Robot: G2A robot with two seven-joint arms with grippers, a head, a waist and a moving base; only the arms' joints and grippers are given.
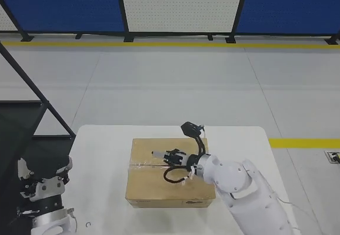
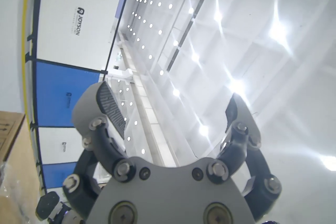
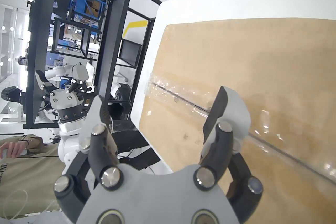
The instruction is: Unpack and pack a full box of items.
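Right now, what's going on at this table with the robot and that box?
A brown cardboard box sits closed on the white table, its top seam sealed with clear tape. The robot's right gripper is open and poised over that taped seam, holding nothing. The left gripper, also open and empty, is off by the table's edge, pointing upward. Nothing has been unpacked yet.
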